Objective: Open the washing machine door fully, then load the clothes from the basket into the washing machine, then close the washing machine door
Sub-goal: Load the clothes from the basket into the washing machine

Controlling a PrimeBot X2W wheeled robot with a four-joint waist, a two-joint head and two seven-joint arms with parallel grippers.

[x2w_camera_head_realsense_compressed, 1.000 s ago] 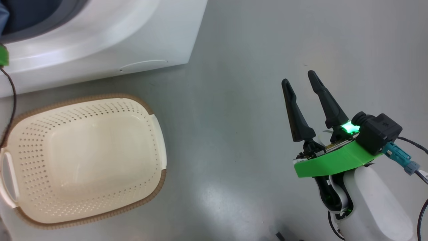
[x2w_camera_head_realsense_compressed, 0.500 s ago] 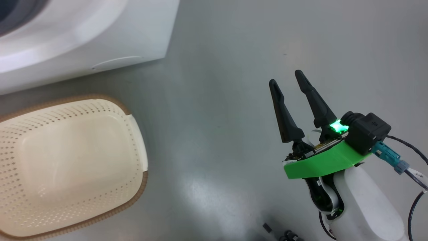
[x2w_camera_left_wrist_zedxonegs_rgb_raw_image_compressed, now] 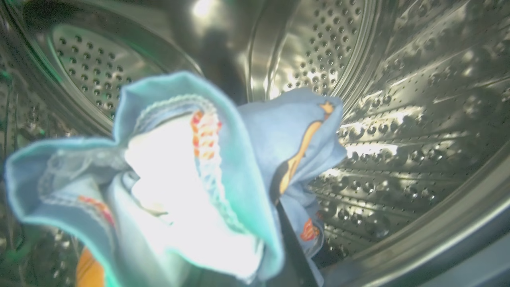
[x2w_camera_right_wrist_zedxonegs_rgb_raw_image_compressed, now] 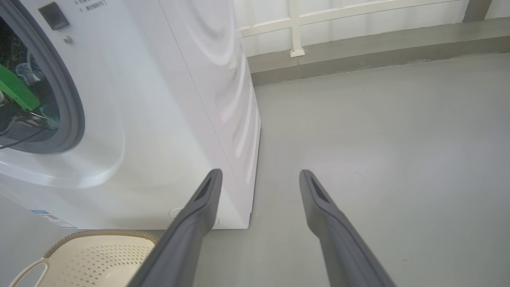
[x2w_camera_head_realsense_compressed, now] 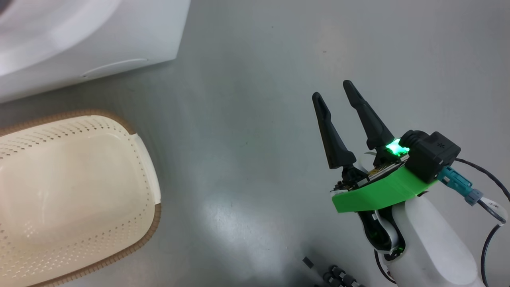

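Two dark fingers of the right pincer (x2w_camera_right_wrist_zedxonegs_rgb_raw_image_compressed: 259,172) rise from the bottom edge, spread wide apart with nothing between them. To the left stands a white washer (x2w_camera_right_wrist_zedxonegs_rgb_raw_image_compressed: 159,99); at the far left edge its grey gasket (x2w_camera_right_wrist_zedxonegs_rgb_raw_image_compressed: 67,99) rings a dark opening where a green part (x2w_camera_right_wrist_zedxonegs_rgb_raw_image_compressed: 16,89) and thin cables show. A small blue label (x2w_camera_right_wrist_zedxonegs_rgb_raw_image_compressed: 50,218) sits low on the front. In the lower left corner is a cream perforated basket (x2w_camera_right_wrist_zedxonegs_rgb_raw_image_compressed: 99,232) with a brown rim. Bare grey floor (x2w_camera_right_wrist_zedxonegs_rgb_raw_image_compressed: 378,139) runs back to a white rail (x2w_camera_right_wrist_zedxonegs_rgb_raw_image_compressed: 295,28).
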